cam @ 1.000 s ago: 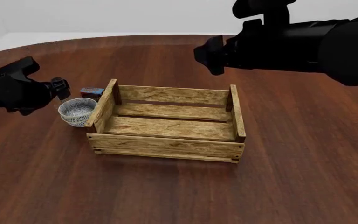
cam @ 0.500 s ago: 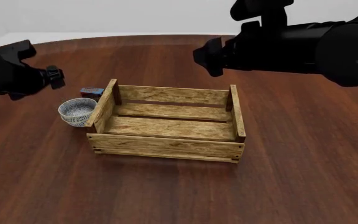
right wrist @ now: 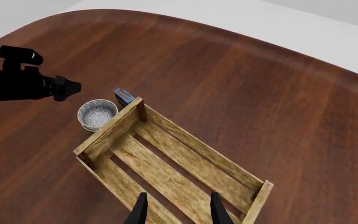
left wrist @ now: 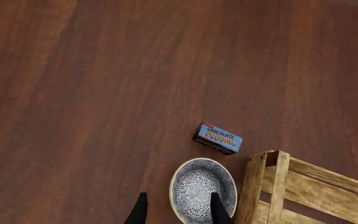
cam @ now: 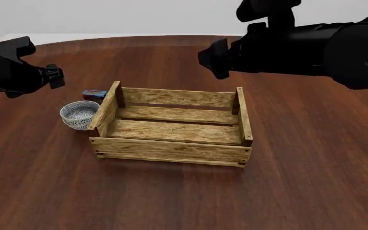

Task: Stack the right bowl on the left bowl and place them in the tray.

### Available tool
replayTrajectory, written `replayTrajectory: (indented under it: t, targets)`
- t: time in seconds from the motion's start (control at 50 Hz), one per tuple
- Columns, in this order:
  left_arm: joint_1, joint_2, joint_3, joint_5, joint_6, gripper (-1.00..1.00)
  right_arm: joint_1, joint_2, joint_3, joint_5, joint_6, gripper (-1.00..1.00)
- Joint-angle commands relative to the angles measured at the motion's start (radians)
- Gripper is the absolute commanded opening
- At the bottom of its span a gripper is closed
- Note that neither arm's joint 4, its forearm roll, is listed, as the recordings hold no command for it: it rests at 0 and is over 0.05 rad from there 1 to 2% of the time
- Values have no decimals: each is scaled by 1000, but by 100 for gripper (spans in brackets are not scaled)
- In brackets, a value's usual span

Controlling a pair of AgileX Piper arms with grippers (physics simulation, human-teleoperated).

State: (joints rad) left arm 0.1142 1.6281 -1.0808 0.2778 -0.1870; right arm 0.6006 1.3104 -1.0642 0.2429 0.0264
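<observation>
Bowls (cam: 80, 114): we see them nested on the table just outside the tray's (cam: 171, 149) left end, beside a pudding box (cam: 94, 94). Stacking looks done; placing remains. Left gripper (left wrist: 177, 211) and right gripper (right wrist: 176, 211): fingers parted, holding nothing, aloft.

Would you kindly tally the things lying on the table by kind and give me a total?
Small white blue-grey speckled bowls: 2, apparently nested as one stack just outside the crate's left end
Large light-wood slatted crate: 1
Small blue-and-red chocolate pudding box: 1
Total: 4
</observation>
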Motion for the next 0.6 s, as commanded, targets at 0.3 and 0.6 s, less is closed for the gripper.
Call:
replayTrajectory:
  t: [0.3, 0.6]
  targets:
    - [-7, 137, 4, -65, -25, 100, 0, 16, -6, -4, 1, 100]
    - [-3, 211, -13, -83, -10, 100, -5, 8, -6, -2, 2, 100]
